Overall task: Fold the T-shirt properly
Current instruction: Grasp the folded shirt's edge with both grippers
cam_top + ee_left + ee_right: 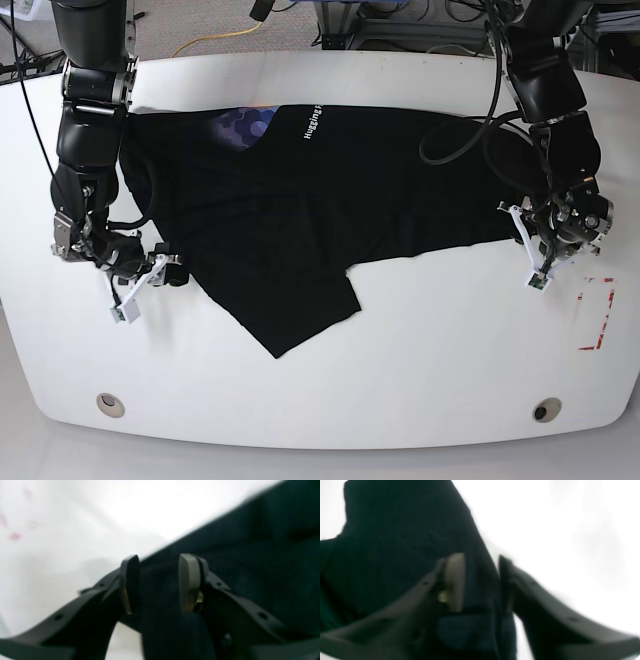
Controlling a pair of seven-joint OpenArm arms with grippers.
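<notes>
The black T-shirt (330,200) lies spread across the white table (420,380), with a flap folded toward the front. A corner of blue hexagon print (245,125) and white text (312,122) show near its back edge. My left gripper (514,224) sits at the shirt's right edge. In the left wrist view this gripper (160,580) has its jaws apart, with black cloth (250,555) lying between them. My right gripper (172,272) sits at the shirt's left edge. In the right wrist view that gripper (481,580) also stands apart over the cloth's (395,530) edge.
Red tape marks (598,315) sit on the table at the right, near the left arm. Two round holes (110,403) (545,410) lie near the front edge. Cables (470,140) hang from the left arm over the shirt's right part.
</notes>
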